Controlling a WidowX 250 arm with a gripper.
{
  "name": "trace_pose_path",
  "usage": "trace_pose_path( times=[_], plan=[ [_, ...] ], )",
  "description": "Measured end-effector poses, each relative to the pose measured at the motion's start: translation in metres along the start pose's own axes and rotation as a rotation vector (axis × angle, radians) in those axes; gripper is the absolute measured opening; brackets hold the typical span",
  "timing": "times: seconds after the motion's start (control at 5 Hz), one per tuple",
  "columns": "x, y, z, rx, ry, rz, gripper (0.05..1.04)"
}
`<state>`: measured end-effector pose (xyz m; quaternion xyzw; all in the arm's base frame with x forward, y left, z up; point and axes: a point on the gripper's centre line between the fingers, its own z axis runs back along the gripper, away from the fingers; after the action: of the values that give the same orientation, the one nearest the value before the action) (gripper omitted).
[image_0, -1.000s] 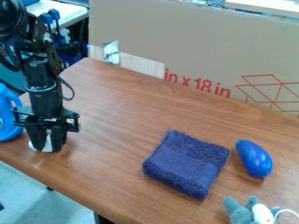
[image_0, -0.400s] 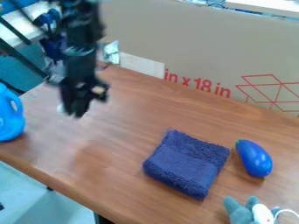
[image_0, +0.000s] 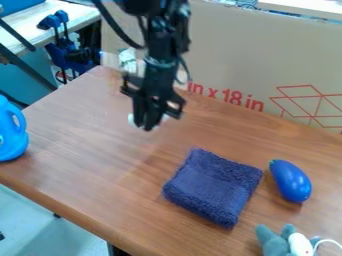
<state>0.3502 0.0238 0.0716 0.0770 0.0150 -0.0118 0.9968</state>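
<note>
- As the camera looked down at a slant, the black arm (image_0: 161, 52) came into the view from the top edge, left of the middle, and its gripper (image_0: 147, 126) hung over the far part of the wooden table (image_0: 80, 130), with the fingers pointing downward.
- The gripper was rather narrow, because its fingers were closed on a white thing (image_0: 131, 119). Of this thing, only small parts could be seen at both sides of the dark fingers, so its full shape I cannot tell.
- In front of the gripper and to the right of it in the view, well apart from it, lay a folded dark blue cloth (image_0: 212, 187), flat on the table.
- Just beside the cloth, on its right side and not touching it, lay a blue eggplant-shaped thing (image_0: 291, 181) with a narrow tip, which pointed to the back.
- At the lower right, a grey-green plush toy (image_0: 272, 242) with a white part was cut by the bottom edge, and a thin white loop (image_0: 327, 241) was next to it.
- At the left edge was a blue jug (image_0: 9, 142) with a handle, partly outside the view.
- Behind the table stood a large cardboard sheet (image_0: 227, 47) with red print, and blue clamps (image_0: 61, 52) were at the upper left.
</note>
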Motion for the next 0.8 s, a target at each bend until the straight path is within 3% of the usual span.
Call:
trace_pose_path(
  times=[0.2, 0.6, 0.8],
  plan=[
    [0.014, -0.024, -0.017, -0.035, 0.051, -0.052, 0.227],
    [0.016, -0.033, -0.025, -0.059, 0.062, -0.037, 0.261],
    [0.012, -0.036, -0.026, -0.036, 0.079, 0.066, 0.536]
  ],
)
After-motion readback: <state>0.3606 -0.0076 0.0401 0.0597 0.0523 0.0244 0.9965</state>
